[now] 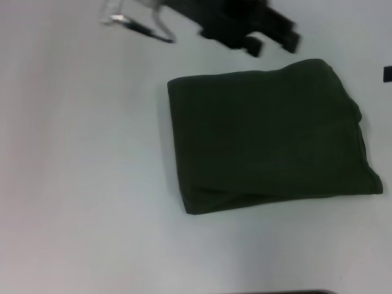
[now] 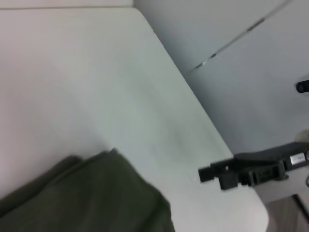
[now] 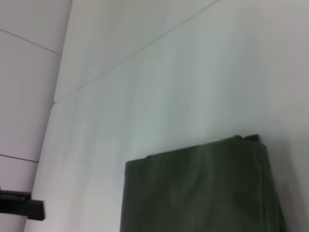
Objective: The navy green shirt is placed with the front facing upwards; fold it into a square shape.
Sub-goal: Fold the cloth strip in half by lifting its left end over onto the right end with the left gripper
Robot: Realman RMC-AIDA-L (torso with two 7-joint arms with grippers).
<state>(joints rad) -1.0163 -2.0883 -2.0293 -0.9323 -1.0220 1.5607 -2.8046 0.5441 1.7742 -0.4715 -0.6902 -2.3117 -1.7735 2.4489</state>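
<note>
**Head view: folded shirt lying right of centre on the table**

Head view is showing, on the left, only a wide bare stretch of the pale table point(image 1: 79, 184). Near the far edge, a thin shiny cable point(image 1: 138, 26) on the robot's arm is curving above the surface. Just right of it, a black gripper point(image 1: 269, 41) is hovering beyond the far edge of the cloth; it belongs to the left arm, and its fingers are partly open.

Moving right, the navy green shirt point(image 1: 269, 141) is lying flat as a compact, roughly square bundle, plain green side up, with layered edges showing along its near side and right side. Nothing is touching it.

The left wrist view is catching one corner of the shirt point(image 2: 91, 198) on the table point(image 2: 96, 87), with a black gripper point(image 2: 251, 171) hanging over the table's edge on the right, well apart from the cloth. The right wrist view is showing the shirt point(image 3: 198, 188) with neat straight edges.
</note>
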